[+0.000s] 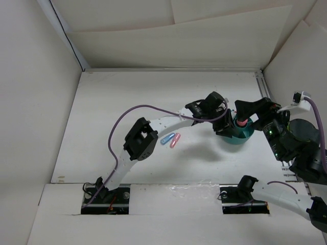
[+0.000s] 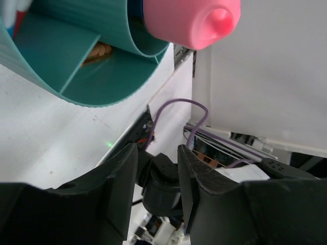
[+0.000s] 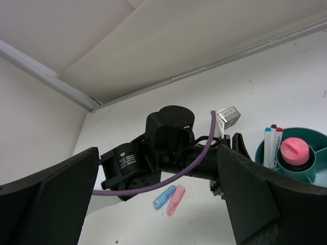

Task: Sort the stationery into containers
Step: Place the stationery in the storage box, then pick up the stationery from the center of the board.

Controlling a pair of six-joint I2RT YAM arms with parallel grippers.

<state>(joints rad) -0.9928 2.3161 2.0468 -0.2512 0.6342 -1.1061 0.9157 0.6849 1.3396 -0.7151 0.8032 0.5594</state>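
The pink-capped glue stick (image 1: 240,122) stood upright in the middle of the teal cup (image 1: 241,141), with white pens (image 3: 271,145) beside it. The left fingers (image 2: 115,184), at the cup's ten o'clock, were parted with nothing between them; the right fingers (image 3: 51,199) gaped wide and empty at its two o'clock. A blue marker (image 1: 166,139) and a pink marker (image 1: 174,141) lay together on the table (image 1: 127,102) at its nine o'clock.

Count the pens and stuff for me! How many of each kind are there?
Glue stick: 1
White pens in the cup: 2
Short markers on the table: 2, blue marker and pink marker
Total: 5 clearly seen; a purple tip behind the pens may be another.
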